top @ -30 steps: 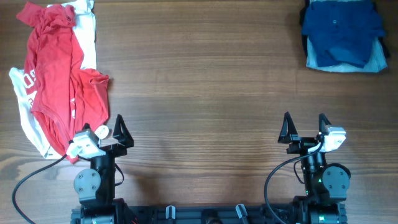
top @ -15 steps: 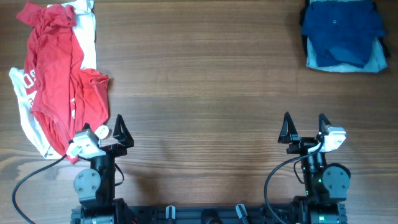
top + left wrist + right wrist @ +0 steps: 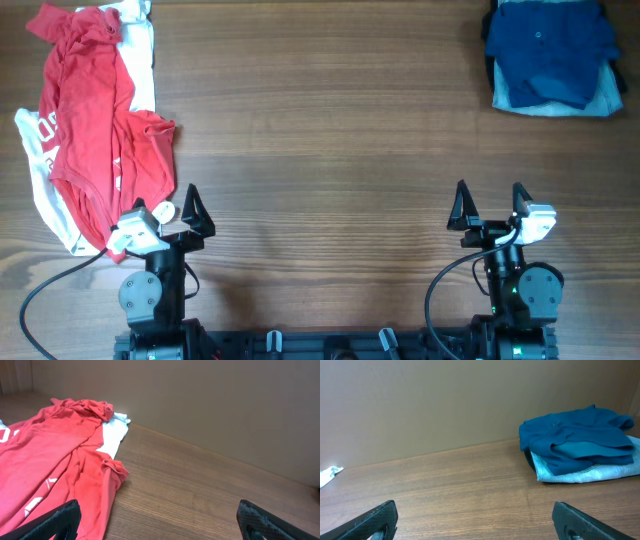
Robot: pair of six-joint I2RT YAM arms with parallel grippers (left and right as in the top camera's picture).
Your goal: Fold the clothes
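Shirts lay at both far corners of the tabletop (image 3: 330, 130) from overhead: a crumpled red shirt (image 3: 90, 130) over a white shirt (image 3: 145, 60) at left, a folded blue stack (image 3: 550, 55) at right. The left end effector (image 3: 165, 203) and right end effector (image 3: 489, 190) stood released and empty. In the left wrist view the red shirt (image 3: 50, 460) looked soft, light and floppy, best pinched at a hem. Its white lettering (image 3: 37, 500) was seemingly too creased to read. The right wrist view showed the blue stack (image 3: 575, 440), neat.

A wooden bench (image 3: 320, 130) carries a crumpled red shirt (image 3: 90, 120) over a white one (image 3: 140, 60) at far left, and stacked blue garments (image 3: 550, 55) at far right.
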